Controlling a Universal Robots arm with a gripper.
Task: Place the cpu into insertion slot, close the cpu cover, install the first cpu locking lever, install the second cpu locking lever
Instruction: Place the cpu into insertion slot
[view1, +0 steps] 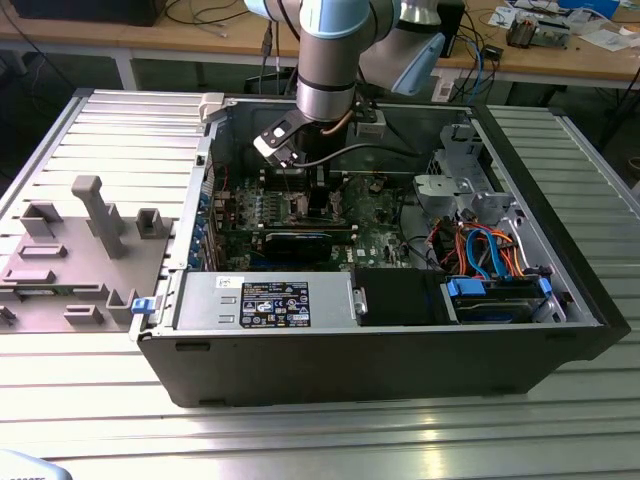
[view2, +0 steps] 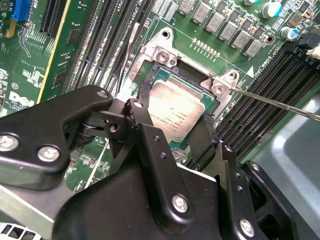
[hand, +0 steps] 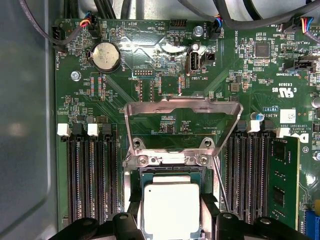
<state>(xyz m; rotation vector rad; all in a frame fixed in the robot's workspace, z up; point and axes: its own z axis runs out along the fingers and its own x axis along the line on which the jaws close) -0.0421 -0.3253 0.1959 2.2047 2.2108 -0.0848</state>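
The cpu, silvery-topped with a green edge, lies in the insertion slot on the green motherboard. My gripper is down over it, one black finger on each side, not yet shut on the cpu. The cpu cover, a silvery frame with a square window, stands flipped up behind the slot. Two thin locking levers stick out unlatched beside the socket. In the exterior view the gripper reaches into the open computer case.
Black memory slots flank the socket, with a memory stick in one. A coin battery and cables lie beyond the cover. The case holds a graphics card, power supply and drive cage. A grey fixture stands outside.
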